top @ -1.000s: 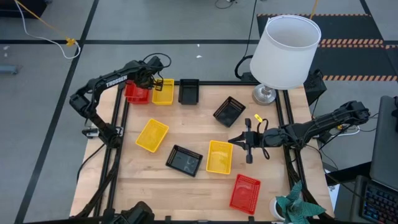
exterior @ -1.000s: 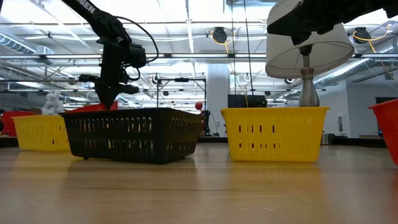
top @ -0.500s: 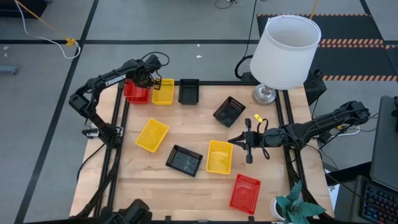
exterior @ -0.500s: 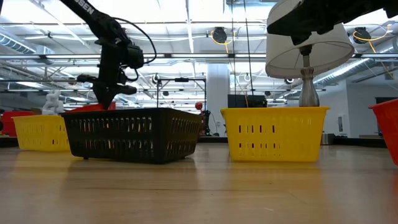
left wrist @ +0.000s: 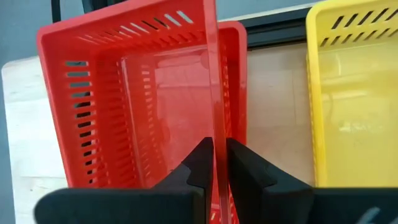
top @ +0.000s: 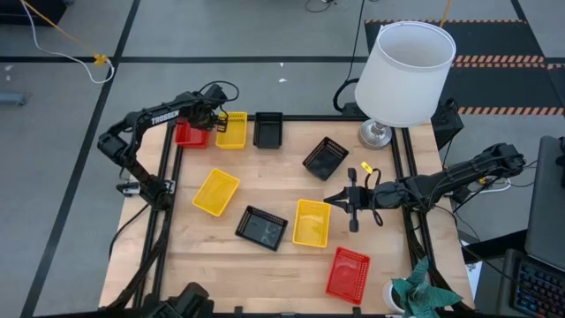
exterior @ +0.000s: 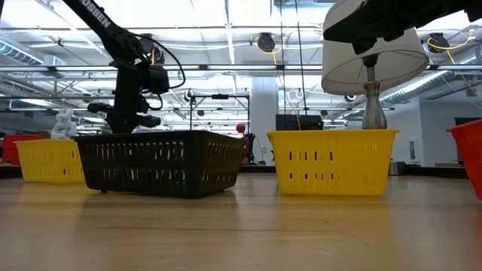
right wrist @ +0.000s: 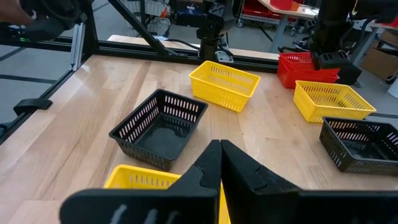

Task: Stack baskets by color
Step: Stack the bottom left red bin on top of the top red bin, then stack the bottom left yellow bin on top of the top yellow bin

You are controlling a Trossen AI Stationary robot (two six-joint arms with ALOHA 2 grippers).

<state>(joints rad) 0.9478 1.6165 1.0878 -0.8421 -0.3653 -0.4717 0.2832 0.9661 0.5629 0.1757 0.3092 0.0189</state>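
Nudged a little toward the table's far-left corner, the red basket (left wrist: 143,106) sits beside the yellow basket (top: 233,129), its side wall pinched between the left gripper (left wrist: 219,163) fingers, while the right gripper (top: 350,202) waits clenched mid-table.

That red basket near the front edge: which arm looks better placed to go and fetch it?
Probably the right. Its gripper, shut and empty, hovers close to that red basket, while the left gripper is busy at the far corner, pinching the wall of another red basket.
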